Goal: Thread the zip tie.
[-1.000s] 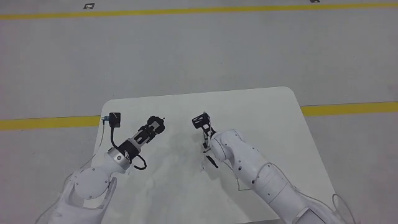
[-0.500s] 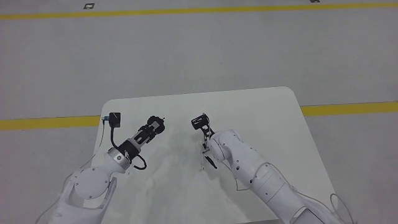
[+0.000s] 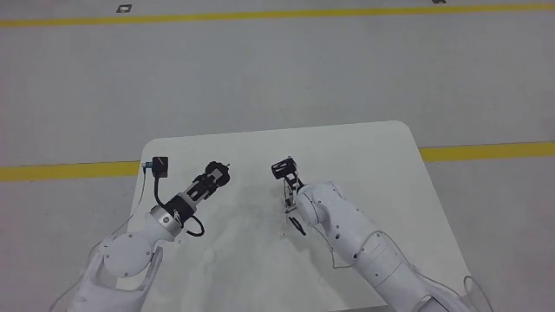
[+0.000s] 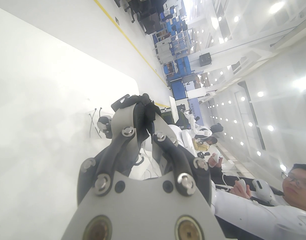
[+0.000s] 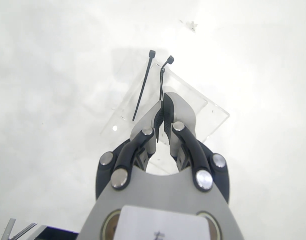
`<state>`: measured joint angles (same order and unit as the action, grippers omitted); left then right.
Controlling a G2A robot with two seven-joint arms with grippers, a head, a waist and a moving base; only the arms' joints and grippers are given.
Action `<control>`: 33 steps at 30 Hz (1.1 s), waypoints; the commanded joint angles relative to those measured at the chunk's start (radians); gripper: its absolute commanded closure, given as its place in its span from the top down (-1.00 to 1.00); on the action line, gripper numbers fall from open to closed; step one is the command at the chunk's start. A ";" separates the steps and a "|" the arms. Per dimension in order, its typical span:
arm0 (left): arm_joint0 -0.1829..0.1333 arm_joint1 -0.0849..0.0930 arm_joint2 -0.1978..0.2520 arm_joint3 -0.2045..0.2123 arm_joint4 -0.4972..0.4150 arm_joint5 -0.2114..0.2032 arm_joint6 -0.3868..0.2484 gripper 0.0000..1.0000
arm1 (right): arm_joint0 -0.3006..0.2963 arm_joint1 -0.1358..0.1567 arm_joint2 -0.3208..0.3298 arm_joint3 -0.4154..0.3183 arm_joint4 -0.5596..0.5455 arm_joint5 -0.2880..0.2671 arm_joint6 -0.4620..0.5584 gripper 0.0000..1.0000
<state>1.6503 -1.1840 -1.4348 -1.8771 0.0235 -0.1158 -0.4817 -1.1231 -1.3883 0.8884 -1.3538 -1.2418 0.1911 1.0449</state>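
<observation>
- The white table carries everything; both arms are over its near half, the left arm towards the left side and the right arm near the middle
- A clear plate lies flat on the table, under the right arm's claw
- The right gripper points down at the plate, its fingers clamped together on the strap of a black zip tie
- The left gripper is held off the table, well apart from the right one; its fingers meet at the tips, and I cannot tell whether anything sits between them
- The held zip tie runs out from between the right fingers, over the plate, to its head, which bends over to one side
- A second zip tie lies straight on the plate just beside the first, apart from the claw, with its head at the plate's edge
- A small pale scrap lies on the table beyond the plate
</observation>
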 commanded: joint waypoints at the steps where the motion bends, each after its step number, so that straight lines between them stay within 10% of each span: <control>1: 0.000 0.000 0.000 0.000 0.000 0.000 0.000 -1.00 | -0.012 0.005 0.019 -0.016 0.004 -0.009 -0.003 -1.00; 15: 0.000 0.000 0.000 0.000 0.000 0.000 0.000 -1.00 | -0.140 0.040 0.195 -0.191 0.171 -0.164 -0.118 -1.00; 27: 0.000 0.000 0.000 0.000 0.000 0.000 0.000 -1.00 | -0.233 0.077 0.407 -0.239 0.599 -0.500 -0.220 -1.00; 33: 0.000 0.000 0.000 0.000 0.000 0.000 0.000 -1.00 | -0.233 0.077 0.407 -0.239 0.599 -0.500 -0.220 -1.00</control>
<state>1.6503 -1.1840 -1.4348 -1.8771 0.0235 -0.1158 -0.4817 -1.3563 -1.3113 1.2953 -1.5923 -0.6428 -0.3086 0.8252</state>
